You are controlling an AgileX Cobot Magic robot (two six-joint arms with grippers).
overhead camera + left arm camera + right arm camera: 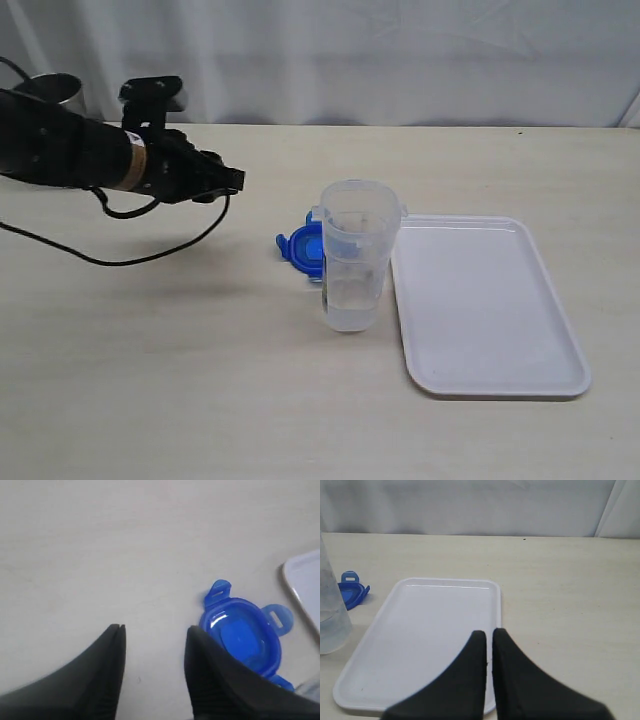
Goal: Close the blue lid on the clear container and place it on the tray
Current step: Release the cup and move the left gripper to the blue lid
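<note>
We see the small bright blue plastic lid [242,637] lying on the pale tabletop [100,540], outside the gap of the left fingers [200,645] and partly hidden behind one of them. Those fingers stand moderately apart with nothing between them. The exterior view adds what the left wrist view cuts off: the tall clear plastic container [355,260] stands upright and uncovered, partly hiding the lid, just beside the flat white rectangular tray [490,300] but not on it. Only the right wrist view shows the right fingers [481,642], pressed together and empty, seen against the tray's near end.
</note>
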